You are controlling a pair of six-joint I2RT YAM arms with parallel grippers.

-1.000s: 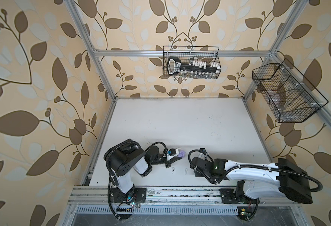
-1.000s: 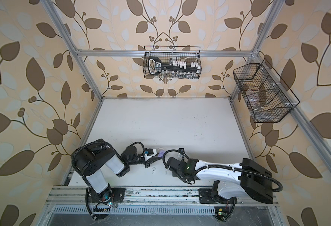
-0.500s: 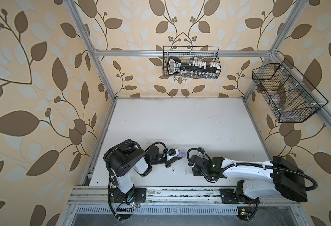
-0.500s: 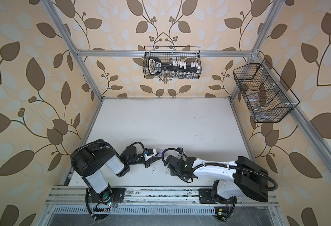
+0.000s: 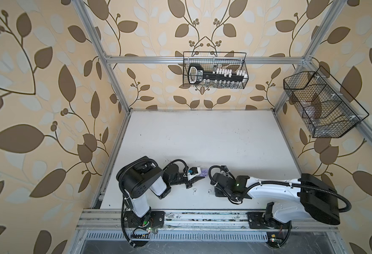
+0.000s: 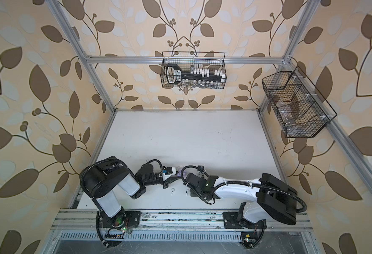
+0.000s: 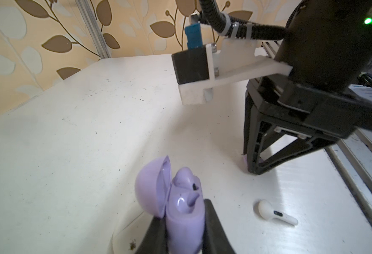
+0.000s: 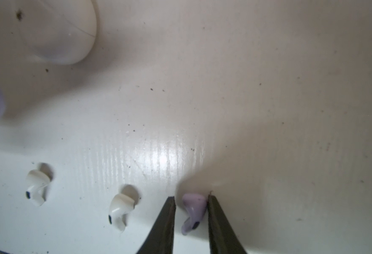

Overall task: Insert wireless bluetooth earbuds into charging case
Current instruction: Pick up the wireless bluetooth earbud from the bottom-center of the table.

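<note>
Grips open lavender case [image 7: 152,187] in left pincer [image 7: 184,228], one lavender earbud [image 7: 184,176] seated. Straddles loose lavender earbud [image 8: 194,211] on counter [image 8: 268,110] beside two white earbuds [image 8: 121,206] with right pincer [image 8: 190,198] narrowly parted; hold unclear.

Table [image 5: 202,136], far and middle: bare, free passage. Near edge: left gripper [image 7: 181,212] clamping lavender case [image 7: 187,193], right gripper [image 8: 191,198] opposite, narrow gap between. White earbud [image 8: 36,187] and second white earbud [image 8: 121,209] lie in gap. White case [image 8: 57,28] beside lavender case. Back basket [image 5: 214,70], side basket [image 5: 325,114]: on walls, above table.
</note>
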